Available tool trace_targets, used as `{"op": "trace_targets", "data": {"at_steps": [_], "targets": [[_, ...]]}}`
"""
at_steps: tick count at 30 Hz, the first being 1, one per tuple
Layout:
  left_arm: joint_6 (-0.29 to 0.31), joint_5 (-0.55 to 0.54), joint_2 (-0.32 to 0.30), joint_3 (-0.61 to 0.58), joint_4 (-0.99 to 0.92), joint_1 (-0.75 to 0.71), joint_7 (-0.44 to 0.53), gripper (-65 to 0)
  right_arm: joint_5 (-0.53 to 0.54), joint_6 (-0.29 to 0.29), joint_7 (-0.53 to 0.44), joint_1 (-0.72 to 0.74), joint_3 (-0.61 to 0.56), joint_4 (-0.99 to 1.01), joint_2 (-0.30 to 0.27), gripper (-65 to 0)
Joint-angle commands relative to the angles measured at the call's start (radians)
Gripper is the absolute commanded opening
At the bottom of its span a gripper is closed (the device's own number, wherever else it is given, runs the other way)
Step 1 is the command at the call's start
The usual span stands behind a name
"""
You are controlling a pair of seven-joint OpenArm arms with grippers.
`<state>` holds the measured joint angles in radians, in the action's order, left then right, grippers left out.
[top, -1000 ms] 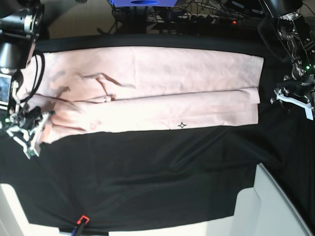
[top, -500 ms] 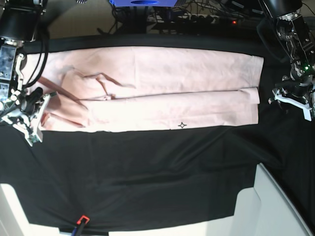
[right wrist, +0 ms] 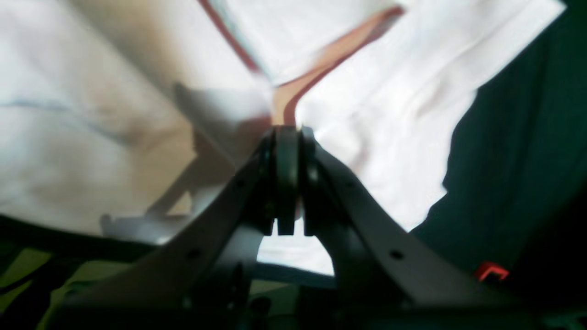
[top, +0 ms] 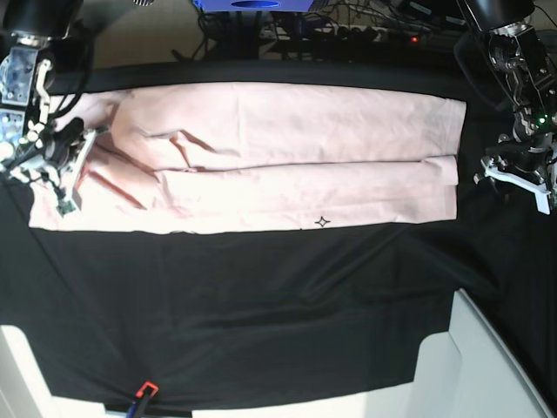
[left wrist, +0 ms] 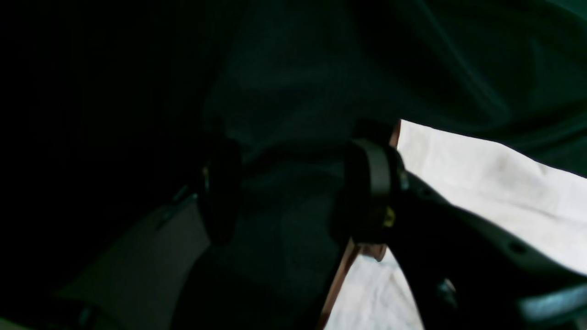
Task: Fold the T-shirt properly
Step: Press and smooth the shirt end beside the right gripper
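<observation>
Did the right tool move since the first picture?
Yes. In the base view, the right tool went up, farther from the red clip near the bottom.

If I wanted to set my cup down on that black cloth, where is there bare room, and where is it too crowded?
The widest bare patch of the black cloth lies between the long near edge of the pink shirt and the white panels. It is crowded at the shirt's rumpled end, where the right gripper pinches the fabric.
</observation>
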<state>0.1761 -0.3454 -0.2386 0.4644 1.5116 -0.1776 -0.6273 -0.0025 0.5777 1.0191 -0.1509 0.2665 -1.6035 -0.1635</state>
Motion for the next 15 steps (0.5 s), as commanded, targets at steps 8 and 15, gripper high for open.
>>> {"op": "trace_targets", "data": {"at_steps": [8,15], "targets": [[-0.003,-0.005,-0.017,0.004,0.014,0.016,0.025,-29.9,0.0,-0.002,0.036,-0.043,0.007,-0.12,0.029,-65.0],[-0.003,-0.005,-0.021,-0.06,-0.059,0.03,0.028,-29.9,-0.001,-0.002,0.04,-0.059,0.015,-0.116,0.057,-65.0]]}}
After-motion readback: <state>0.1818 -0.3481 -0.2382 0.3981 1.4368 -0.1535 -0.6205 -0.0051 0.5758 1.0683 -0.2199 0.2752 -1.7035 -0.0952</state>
